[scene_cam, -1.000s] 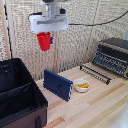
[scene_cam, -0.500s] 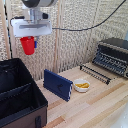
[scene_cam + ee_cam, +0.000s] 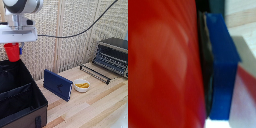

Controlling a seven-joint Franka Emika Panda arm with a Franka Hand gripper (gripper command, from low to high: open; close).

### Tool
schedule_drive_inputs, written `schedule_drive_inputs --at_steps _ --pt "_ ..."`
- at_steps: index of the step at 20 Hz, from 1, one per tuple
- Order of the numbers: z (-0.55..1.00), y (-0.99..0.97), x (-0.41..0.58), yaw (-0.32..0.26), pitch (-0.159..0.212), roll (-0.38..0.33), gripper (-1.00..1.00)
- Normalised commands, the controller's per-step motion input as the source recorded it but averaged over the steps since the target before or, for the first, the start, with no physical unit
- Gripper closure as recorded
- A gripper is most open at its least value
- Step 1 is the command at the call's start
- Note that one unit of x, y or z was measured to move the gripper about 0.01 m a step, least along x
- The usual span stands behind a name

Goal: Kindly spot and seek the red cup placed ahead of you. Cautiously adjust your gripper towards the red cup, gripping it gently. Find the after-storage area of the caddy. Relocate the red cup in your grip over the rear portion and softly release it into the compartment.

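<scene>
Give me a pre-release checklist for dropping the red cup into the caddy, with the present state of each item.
1. Red cup held in the gripper: ok.
2. Cup fully clear above the caddy walls: ok.
3. Cup over the rear portion: cannot tell; it hangs over the back, exact alignment unclear.
4. Rear portion free of obstructions: cannot tell, interior dark.
5. Blue panel and white bowl outside the drop path: ok.

One red cup (image 3: 12, 51), one caddy (image 3: 20, 97), one blue panel (image 3: 57, 85), one white bowl (image 3: 81, 85), one toaster oven (image 3: 113, 55).
</scene>
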Motion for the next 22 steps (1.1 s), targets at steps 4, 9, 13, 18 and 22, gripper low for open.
schedule_drive_inputs --at_steps 4,9,13,18,22 --pt "-0.02 0.75 0.076 0.021 0.017 -0.046 1.00" --pt "0.00 0.17 0.085 0.025 -0.042 -0.046 -1.00" --pt "0.10 -0.05 0.145 0.054 -0.161 -0.033 -1.00" --pt "0.20 -0.10 0.145 0.041 -0.225 -0.041 -1.00" --pt "0.03 -0.10 0.385 0.062 -0.069 -0.041 -1.00"
